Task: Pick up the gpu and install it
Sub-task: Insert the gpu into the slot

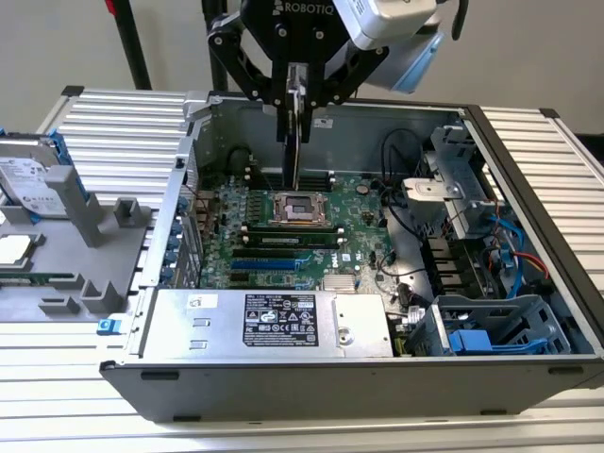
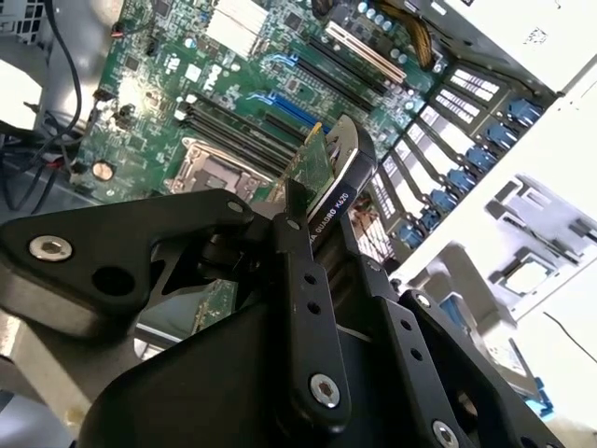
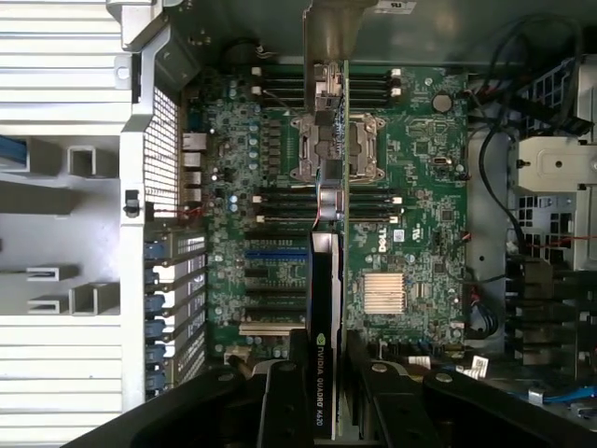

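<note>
A robot arm's gripper (image 1: pixel 295 102) holds the gpu (image 1: pixel 295 160) on edge over an open computer case (image 1: pixel 377 127), its fingers (image 2: pixel 303 280) pinching the card from both flat sides. In the exterior view the card hangs long-side down from the gripper, its lower end above the motherboard (image 1: pixel 283 247), near the square processor socket (image 1: pixel 300 209).

In the first wrist view the gpu (image 3: pixel 326 280) appears edge-on, with the black cooler on one face, the green board on the other and the silver end bracket (image 3: pixel 328 37) at the far end. It crosses over the socket and the memory slots and sits in no slot.

In the second wrist view the card (image 2: pixel 322 168) juts out past the black fingers, over the motherboard.

A silver power supply (image 1: pixel 274 321) fills the case's near side. Outside the case, at the exterior view's left, a gray holder (image 1: pixel 90 241) stands on the ribbed metal table (image 1: pixel 123 132), with a hard drive (image 1: pixel 28 179) propped in it.
</note>
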Robot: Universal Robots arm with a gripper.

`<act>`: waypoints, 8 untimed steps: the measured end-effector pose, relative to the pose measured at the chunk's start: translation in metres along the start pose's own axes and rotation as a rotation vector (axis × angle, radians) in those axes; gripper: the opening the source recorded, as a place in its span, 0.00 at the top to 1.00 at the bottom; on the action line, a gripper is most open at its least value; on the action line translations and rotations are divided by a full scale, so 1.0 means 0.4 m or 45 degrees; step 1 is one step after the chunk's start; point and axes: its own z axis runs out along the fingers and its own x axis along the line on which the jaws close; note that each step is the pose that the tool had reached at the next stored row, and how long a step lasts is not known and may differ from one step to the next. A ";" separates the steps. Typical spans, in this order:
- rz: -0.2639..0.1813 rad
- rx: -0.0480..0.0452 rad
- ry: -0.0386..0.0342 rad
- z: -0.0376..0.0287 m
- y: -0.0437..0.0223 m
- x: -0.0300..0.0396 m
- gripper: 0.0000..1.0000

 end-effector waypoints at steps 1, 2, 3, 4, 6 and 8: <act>0.000 0.000 0.0000 0.000 0.000 -0.002 1.00; 0.000 0.000 0.0000 0.000 0.000 -0.004 1.00; 0.000 0.000 0.0000 0.000 0.000 -0.006 1.00; 0.000 0.000 0.0000 0.000 0.000 -0.008 1.00; 0.000 0.000 0.0000 0.000 0.000 -0.012 1.00; 0.000 0.000 0.0000 0.000 0.000 -0.016 1.00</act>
